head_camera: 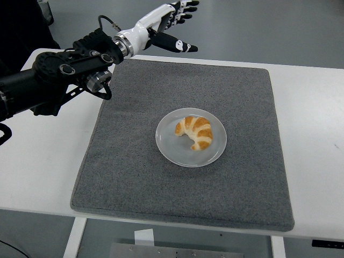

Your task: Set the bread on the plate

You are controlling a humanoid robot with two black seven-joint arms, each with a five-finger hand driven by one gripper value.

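My left hand point(164, 24) is white with black fingertips; the golden-brown croissant point(195, 132) sits on a white plate point(170, 145) over grey mat point(129, 156).

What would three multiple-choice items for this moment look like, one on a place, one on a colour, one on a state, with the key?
1. Where does the bread lie?
A. on the plate
B. on the bare mat
C. in the robot hand

2. What colour is the mat?
A. blue
B. grey
C. red

3. How is the left robot hand?
A. shut on the bread
B. pressed flat on the plate
C. open, raised, holding nothing

Key:
1 A: the bread rests inside the plate, in the middle of the mat.
2 B: the mat is grey on the white table.
3 C: the left robot hand is up past the mat's far edge, its fingers spread, nothing between them.
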